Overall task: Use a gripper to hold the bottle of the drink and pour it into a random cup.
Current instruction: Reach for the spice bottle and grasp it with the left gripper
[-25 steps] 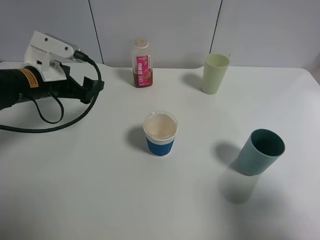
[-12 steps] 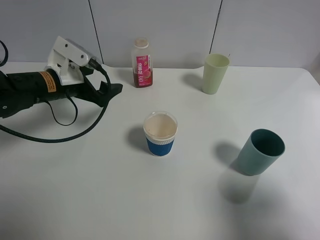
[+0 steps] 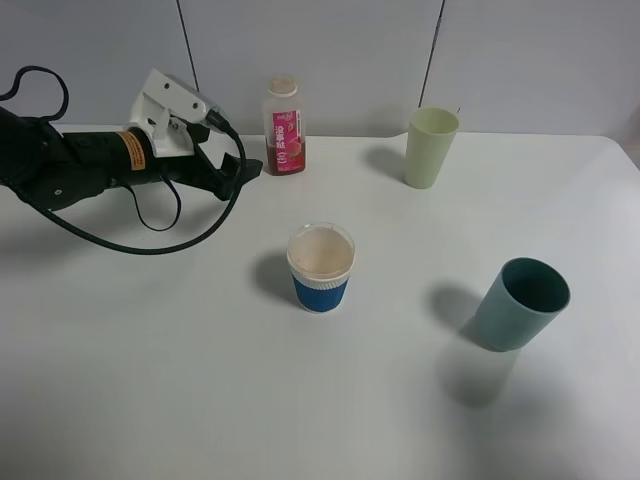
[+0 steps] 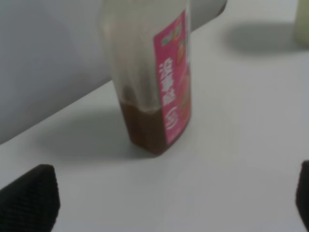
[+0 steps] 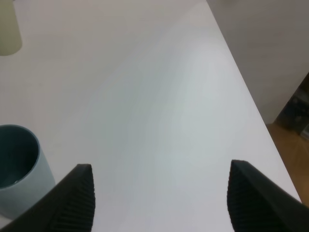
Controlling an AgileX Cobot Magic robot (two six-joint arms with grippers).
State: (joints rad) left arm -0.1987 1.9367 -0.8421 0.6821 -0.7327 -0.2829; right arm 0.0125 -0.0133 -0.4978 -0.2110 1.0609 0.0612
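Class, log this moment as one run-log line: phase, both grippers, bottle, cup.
phase: pre-grasp | left gripper: open, facing drink bottle, not touching | right gripper: open, empty | drink bottle: upright, capped | blue-sleeved paper cup: upright, untouched

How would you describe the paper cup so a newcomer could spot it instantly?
Start at the white table; near its middle, in front of the pink-labelled drink bottle standing by the back wall, is a short white paper cup. Unlike the tall pale green cup at the back and the teal cup on the right, it wears a blue ribbed sleeve.
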